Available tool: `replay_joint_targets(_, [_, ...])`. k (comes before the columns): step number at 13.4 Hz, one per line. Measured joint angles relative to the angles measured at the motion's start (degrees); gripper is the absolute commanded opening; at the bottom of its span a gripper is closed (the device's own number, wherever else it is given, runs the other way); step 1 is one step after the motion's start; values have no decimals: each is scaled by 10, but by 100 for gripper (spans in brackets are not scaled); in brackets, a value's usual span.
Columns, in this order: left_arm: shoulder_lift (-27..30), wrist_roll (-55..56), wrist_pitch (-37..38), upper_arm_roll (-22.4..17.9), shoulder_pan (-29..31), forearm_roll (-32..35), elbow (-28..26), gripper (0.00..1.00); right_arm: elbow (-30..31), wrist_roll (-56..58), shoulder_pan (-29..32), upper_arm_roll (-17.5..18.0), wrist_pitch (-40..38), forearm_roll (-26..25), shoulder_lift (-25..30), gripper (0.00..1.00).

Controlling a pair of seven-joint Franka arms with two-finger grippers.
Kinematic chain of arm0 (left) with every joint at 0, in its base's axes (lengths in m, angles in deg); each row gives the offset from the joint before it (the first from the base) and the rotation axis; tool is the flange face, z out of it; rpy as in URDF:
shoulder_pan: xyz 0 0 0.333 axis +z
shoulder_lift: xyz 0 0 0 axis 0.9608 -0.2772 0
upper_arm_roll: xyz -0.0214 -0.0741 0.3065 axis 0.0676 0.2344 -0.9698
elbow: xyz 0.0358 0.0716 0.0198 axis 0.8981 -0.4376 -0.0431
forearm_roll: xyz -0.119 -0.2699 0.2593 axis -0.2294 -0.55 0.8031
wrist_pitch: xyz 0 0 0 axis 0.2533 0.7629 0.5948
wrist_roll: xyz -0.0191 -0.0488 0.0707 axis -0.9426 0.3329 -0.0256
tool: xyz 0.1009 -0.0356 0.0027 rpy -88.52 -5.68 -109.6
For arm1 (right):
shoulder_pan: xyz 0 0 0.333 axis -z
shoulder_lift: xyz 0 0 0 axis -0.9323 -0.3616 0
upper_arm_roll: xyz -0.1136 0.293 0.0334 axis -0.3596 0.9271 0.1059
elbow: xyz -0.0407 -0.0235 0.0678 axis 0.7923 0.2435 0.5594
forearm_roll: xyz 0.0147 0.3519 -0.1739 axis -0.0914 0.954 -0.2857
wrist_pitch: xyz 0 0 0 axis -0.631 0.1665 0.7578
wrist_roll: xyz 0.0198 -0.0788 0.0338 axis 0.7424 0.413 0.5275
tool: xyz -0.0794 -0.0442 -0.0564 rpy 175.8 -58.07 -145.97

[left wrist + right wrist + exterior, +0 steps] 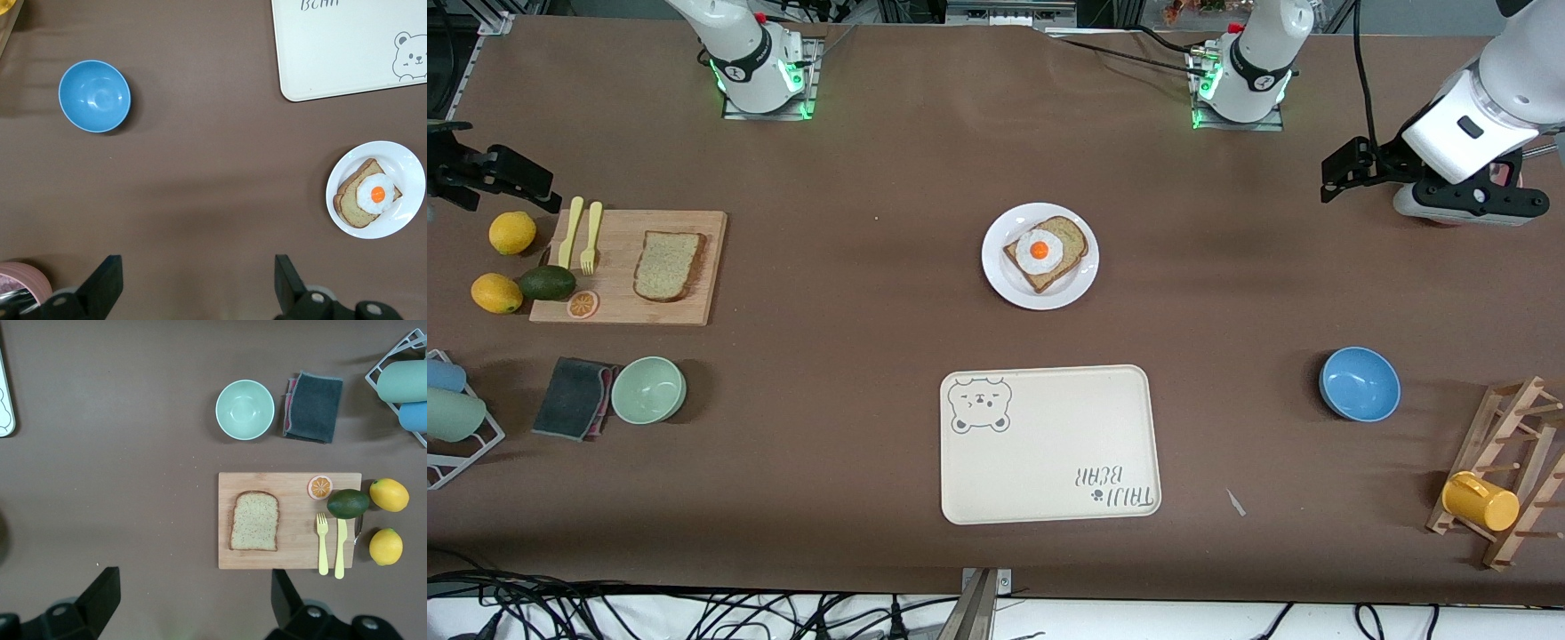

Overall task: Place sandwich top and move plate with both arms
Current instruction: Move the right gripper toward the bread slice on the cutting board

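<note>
The sandwich top (668,265) is a plain brown slice lying flat on a wooden cutting board (618,284) at the right arm's end of the table; it also shows in the right wrist view (254,521). The white plate (1067,289) sits mid-table and carries a bread slice with a fried egg (1047,252); the left wrist view shows the plate (407,160) too. My right gripper (494,173) hangs open over the table edge beside the board, its jaws (193,580) wide apart and empty. My left gripper (1352,169) hovers open and empty (197,267) over the left arm's end.
A cream bear tray (1049,427) lies nearer the camera than the plate. A blue bowl (1360,383) and a wooden rack with a yellow mug (1480,500) stand toward the left arm's end. Two lemons, an avocado (547,283), a green bowl (648,389) and a grey cloth (572,397) surround the board, and yellow cutlery lies on it.
</note>
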Motion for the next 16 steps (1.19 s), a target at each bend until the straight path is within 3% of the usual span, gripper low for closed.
replay_joint_targets(16, [-18, 4, 6, 2, 3, 0, 16, 100, 0, -20, -1, 1, 0, 3, -1, 100])
